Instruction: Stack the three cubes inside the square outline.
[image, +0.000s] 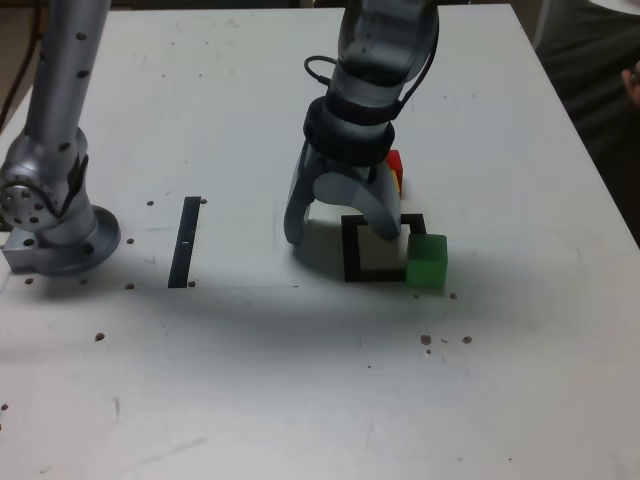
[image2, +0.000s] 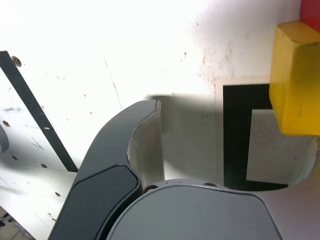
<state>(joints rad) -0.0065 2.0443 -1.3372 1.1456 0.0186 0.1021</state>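
Pincer (image: 343, 222) apart, empty, above the table (image: 250, 370); yellow (image2: 300, 80), red (image2: 312, 14) and green cubes (image: 427, 262) beside it, near the outline (image2: 237, 135); stacking unstarted, next move: centre over one cube

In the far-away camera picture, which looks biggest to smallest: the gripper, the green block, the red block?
1. Gripper
2. Green block
3. Red block: least shows, since it's partly hidden, so its whole size is unsure

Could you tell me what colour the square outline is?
Black, clearest in the exterior view.
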